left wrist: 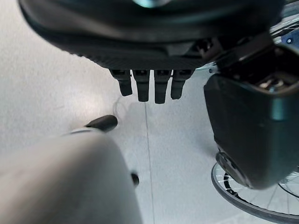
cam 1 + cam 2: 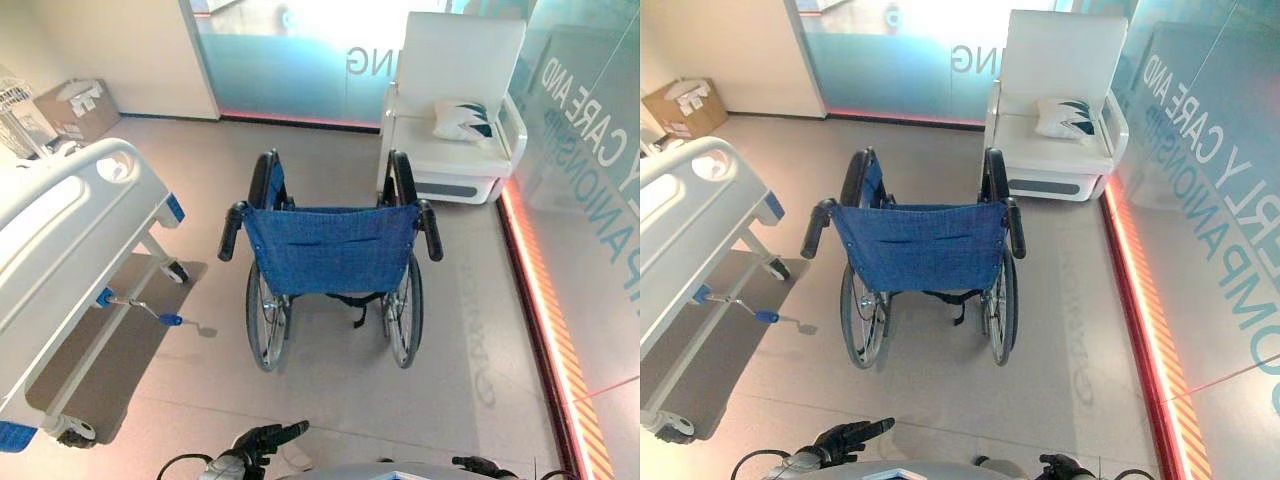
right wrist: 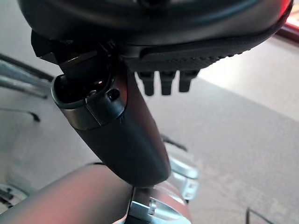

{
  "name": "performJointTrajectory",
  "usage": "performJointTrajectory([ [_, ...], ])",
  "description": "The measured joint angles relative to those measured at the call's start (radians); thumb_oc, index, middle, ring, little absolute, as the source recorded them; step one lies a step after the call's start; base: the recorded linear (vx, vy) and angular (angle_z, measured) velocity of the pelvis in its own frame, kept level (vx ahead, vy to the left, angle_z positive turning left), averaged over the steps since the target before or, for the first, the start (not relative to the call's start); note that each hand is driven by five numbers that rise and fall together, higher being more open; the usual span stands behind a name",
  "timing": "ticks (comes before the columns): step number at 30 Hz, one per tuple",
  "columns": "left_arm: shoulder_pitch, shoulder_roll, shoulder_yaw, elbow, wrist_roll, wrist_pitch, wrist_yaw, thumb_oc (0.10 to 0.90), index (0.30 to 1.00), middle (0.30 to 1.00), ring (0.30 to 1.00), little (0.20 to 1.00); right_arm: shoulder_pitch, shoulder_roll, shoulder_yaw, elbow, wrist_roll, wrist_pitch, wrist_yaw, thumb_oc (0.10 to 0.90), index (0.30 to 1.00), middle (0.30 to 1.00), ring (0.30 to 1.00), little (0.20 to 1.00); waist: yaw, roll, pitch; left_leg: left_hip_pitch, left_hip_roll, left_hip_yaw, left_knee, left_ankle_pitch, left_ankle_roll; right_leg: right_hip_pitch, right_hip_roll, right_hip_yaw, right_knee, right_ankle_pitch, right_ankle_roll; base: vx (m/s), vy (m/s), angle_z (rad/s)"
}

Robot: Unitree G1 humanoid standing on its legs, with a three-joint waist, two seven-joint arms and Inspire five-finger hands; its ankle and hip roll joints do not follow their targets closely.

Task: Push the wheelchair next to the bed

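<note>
Standing mid-floor, the blue-backed black-framed wheelchair (image 2: 330, 270) is well apart from the white hospital bed (image 2: 60, 250) at left; left hand (image 2: 262, 440) and right hand (image 2: 1065, 464), near, relaxed, grasp nothing.

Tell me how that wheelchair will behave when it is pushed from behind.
The wheelchair should roll easily: big spoked wheels on smooth floor. Its blue fabric back would likely give, so push the black handles. It may veer if one side gets more force.

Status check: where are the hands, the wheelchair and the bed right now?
Left hand and right hand low, open, off the push handles. Wheelchair dead ahead, back toward robot. Bed on the left, gap between them. White armchair beyond.
</note>
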Motion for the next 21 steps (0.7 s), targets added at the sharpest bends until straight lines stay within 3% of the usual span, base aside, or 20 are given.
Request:
performJointTrajectory([
  [13,0.021,-0.008,0.064,0.001,-0.040,0.004,0.067,0.800,0.900,0.900,0.900,0.900,0.010,0.003,0.000,0.007,0.040,0.003,0.000,0.800,0.900,0.900,0.900,0.900,0.001,-0.006,-0.010,0.015,-0.001,-0.006,-0.001,0.000,-0.001,0.031,-0.003,-0.019,-0.020,0.003,0.001,0.01,0.000,0.03],
  [21,0.027,0.019,0.128,0.034,-0.028,0.072,0.120,0.800,0.900,0.900,0.900,0.900,0.013,-0.008,-0.062,0.009,0.075,0.016,-0.001,0.800,0.900,0.900,0.900,0.900,-0.002,0.002,-0.027,0.021,-0.003,-0.014,-0.001,0.000,-0.001,0.041,-0.004,-0.024,-0.025,0.003,0.001,0.03,0.027,0.03],
])
